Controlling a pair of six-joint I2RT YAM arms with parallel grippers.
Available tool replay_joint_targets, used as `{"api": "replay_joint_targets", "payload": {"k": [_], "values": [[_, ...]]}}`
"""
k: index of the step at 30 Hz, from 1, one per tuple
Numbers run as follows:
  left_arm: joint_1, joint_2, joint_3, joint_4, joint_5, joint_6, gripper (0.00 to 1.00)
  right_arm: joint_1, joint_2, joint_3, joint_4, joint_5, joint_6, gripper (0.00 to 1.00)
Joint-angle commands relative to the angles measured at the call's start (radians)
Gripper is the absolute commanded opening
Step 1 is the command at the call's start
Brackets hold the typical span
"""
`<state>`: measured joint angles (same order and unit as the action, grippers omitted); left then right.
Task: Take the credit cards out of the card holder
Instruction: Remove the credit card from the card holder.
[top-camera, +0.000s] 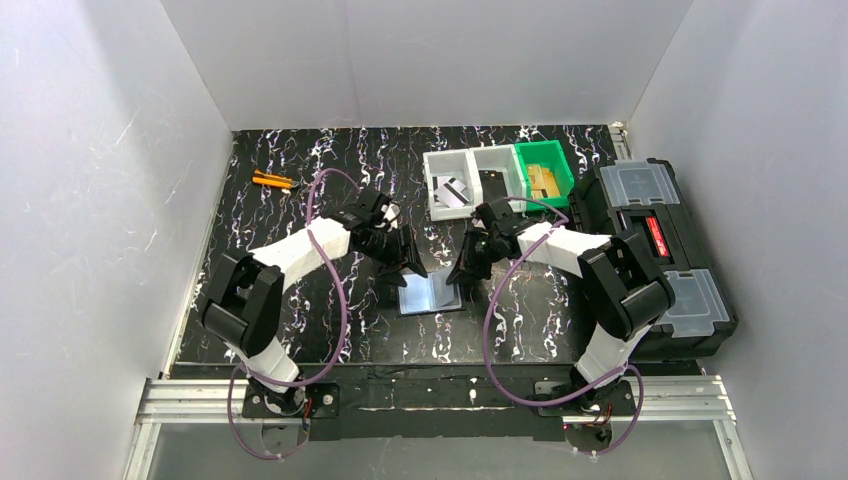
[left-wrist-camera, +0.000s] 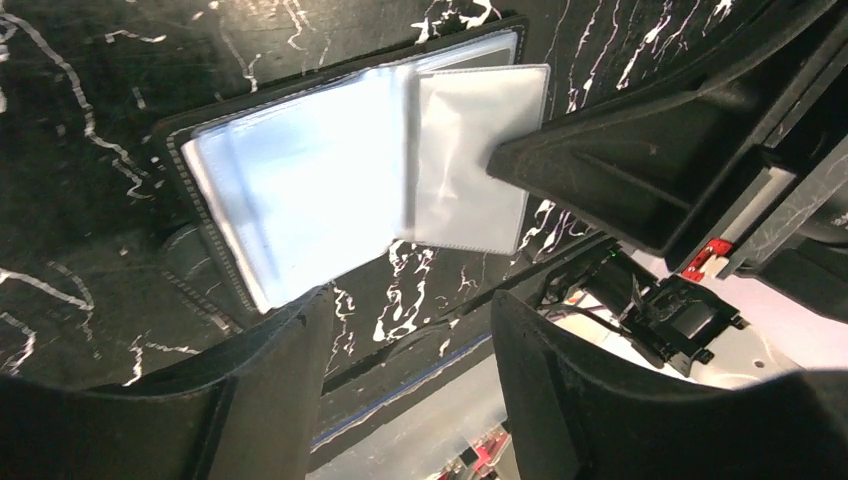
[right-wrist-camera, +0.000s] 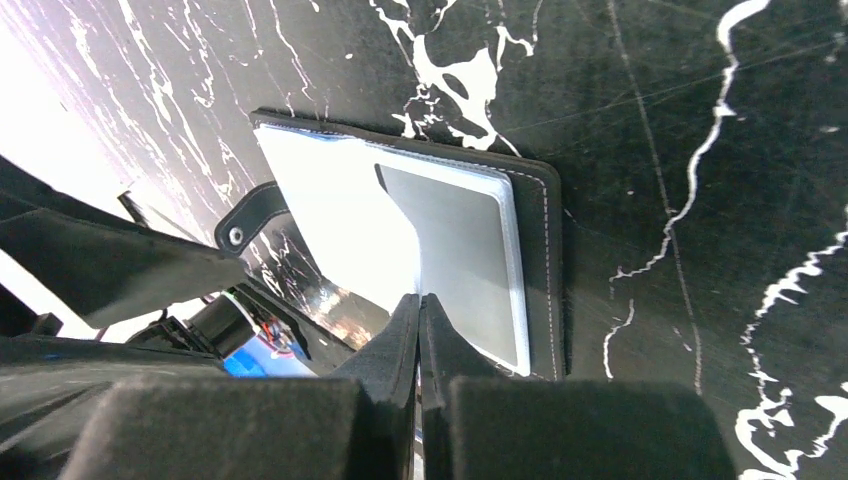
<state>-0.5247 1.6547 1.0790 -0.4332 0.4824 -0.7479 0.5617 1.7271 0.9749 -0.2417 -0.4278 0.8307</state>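
A: Table (top-camera: 330, 150): card holder (top-camera: 430, 295) lies open and flat between the arms.
B: Left gripper (left-wrist-camera: 400, 330)?
A: Fingers apart, empty, by the holder. Right gripper (right-wrist-camera: 420, 305): fingers pressed together, tips at a clear sleeve (left-wrist-camera: 465, 160).
B: Cards?
A: Several credit cards (top-camera: 455, 190), in the pale and green bins.

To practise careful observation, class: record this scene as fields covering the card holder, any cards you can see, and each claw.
card holder: lying open, pale inside showing
credit cards: several lie in the white and green bins
left claw: open, close to the holder
right claw: shut, tips at a clear sleeve
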Motion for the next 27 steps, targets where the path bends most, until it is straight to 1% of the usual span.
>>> {"api": "replay_joint_targets", "payload": {"k": [1, 5, 7, 12, 17, 20, 25, 27], "values": [[0.019, -0.055, 0.007, -0.107, -0.072, 0.05, 0.58, -0.023, -0.02, 0.027, -0.054, -0.01, -0.073, 0.01], [0.03, -0.065, -0.04, -0.107, -0.103, 0.059, 0.55, -0.035, -0.028, 0.03, -0.083, -0.014, -0.104, 0.01], [0.031, -0.067, -0.071, -0.09, -0.11, 0.056, 0.51, -0.036, -0.031, 0.042, -0.106, -0.006, -0.125, 0.01], [0.031, -0.032, -0.125, -0.031, -0.094, 0.046, 0.33, -0.034, -0.038, 0.065, -0.125, -0.014, -0.133, 0.01], [0.031, 0.022, -0.127, 0.012, -0.064, 0.046, 0.14, -0.023, -0.041, 0.067, -0.104, -0.039, -0.108, 0.01], [0.031, 0.043, -0.126, 0.024, -0.052, 0.045, 0.06, -0.01, -0.032, 0.065, -0.072, -0.072, -0.08, 0.06], [0.029, 0.054, -0.134, 0.038, -0.045, 0.04, 0.02, 0.043, -0.002, 0.099, -0.05, -0.107, -0.037, 0.15], [0.029, 0.051, -0.138, 0.045, -0.04, 0.04, 0.02, 0.064, 0.008, 0.116, -0.035, -0.129, -0.014, 0.22]]}}
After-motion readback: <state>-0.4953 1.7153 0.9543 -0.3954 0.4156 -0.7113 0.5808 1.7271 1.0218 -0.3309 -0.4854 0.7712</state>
